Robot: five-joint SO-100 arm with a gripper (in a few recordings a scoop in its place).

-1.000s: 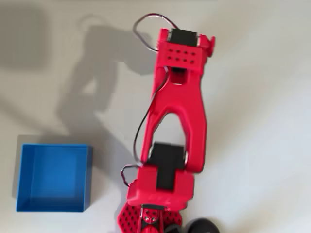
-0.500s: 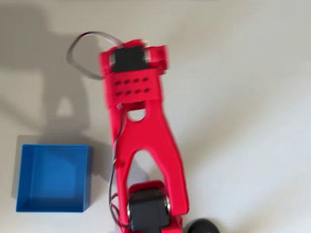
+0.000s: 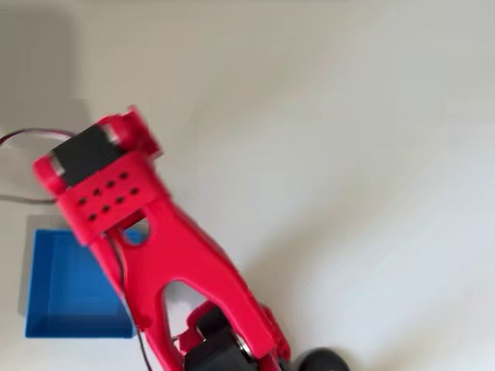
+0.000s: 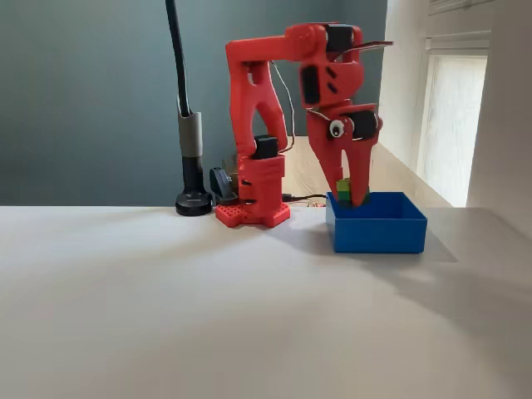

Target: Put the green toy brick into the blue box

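In the fixed view my red gripper (image 4: 350, 196) points straight down, shut on the green toy brick (image 4: 343, 187). The brick hangs just over the rim of the blue box (image 4: 378, 233), above the box's left part. Its lime top and darker lower layer show between the fingers. From overhead, the red arm's wrist (image 3: 100, 182) reaches over the upper right corner of the blue box (image 3: 62, 301) and hides both gripper and brick.
The arm's red base (image 4: 253, 213) stands left of the box in the fixed view. A black pole on a round foot (image 4: 194, 202) rises beside it; that foot also shows overhead at the bottom edge (image 3: 321, 360). Bare white table lies in front.
In the overhead view the arm has swung left, from the middle of the table to above the blue box's upper right corner. The box has not moved.
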